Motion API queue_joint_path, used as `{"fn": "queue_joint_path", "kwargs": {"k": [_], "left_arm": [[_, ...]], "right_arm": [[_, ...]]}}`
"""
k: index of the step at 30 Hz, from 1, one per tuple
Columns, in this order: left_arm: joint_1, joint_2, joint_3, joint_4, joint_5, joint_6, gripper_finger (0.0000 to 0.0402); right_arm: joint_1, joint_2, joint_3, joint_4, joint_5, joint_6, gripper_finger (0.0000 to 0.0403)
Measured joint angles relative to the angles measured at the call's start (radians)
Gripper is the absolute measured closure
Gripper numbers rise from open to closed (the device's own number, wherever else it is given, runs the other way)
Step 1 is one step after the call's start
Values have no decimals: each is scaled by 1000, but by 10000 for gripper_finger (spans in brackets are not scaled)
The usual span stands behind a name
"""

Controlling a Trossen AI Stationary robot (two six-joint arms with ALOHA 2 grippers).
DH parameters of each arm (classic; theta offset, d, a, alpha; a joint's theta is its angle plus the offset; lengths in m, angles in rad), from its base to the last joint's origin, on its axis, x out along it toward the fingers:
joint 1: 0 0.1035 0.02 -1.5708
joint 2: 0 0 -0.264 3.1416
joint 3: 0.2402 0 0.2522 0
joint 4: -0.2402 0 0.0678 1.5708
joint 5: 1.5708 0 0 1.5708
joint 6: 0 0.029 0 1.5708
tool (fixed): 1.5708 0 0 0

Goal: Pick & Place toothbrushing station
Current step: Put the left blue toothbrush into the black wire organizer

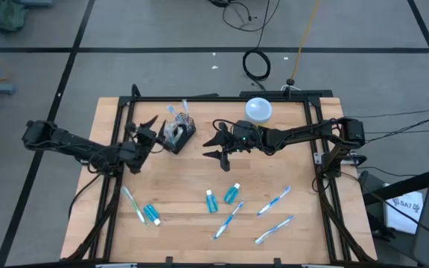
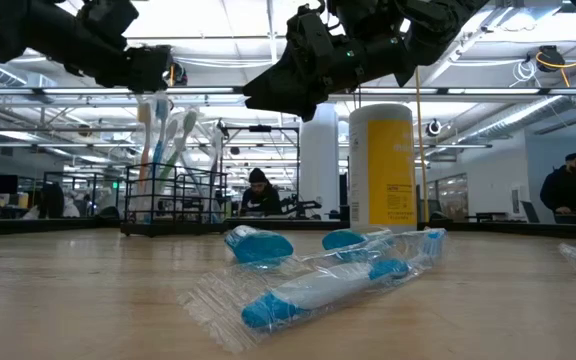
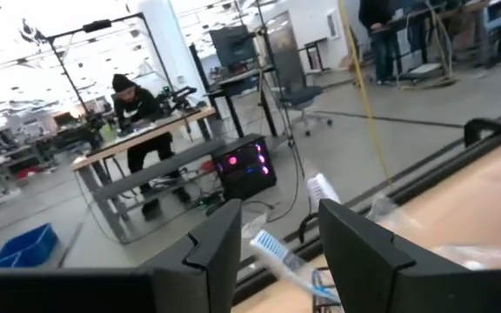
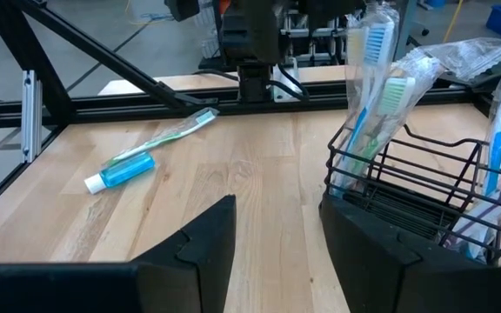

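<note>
Roughly partway: wire basket (image 1: 179,137), upper-center of the high view, holds a few wrapped toothbrushes. Four toothbrushes and three teal tubes (image 1: 232,193) remain on the counter (image 1: 185,186). Left hand (image 1: 149,134) and right hand (image 1: 218,145) flank the basket, fingers apart, empty.

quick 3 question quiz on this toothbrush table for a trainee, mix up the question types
1. True or false: the basket already holds some toothbrushes.
2. How many teal tubes lie loose on the table? A) one B) three C) six
3. Fill in: both the left gripper and the right gripper stand ____, holding nothing.

Key: 1 true, wrapped brushes stand upright in it. 2 B, one on the left arm's side by a toothbrush, two near the middle. 3 open.
</note>
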Motion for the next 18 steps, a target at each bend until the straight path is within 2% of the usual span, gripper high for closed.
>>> {"fn": "queue_joint_path", "kwargs": {"k": [7, 12, 15, 18], "left_arm": [[27, 0, 0, -164, 158, -184, 241], [46, 1, 0, -273, 165, -290, 241], [47, 0, 0, -257, 165, -281, 241], [37, 0, 0, -173, 151, -201, 241]], "right_arm": [[0, 0, 0, 0, 0, 0, 236], [0, 0, 0, 0, 0, 0, 236], [0, 0, 0, 0, 0, 0, 236], [0, 0, 0, 0, 0, 0, 236]]}}
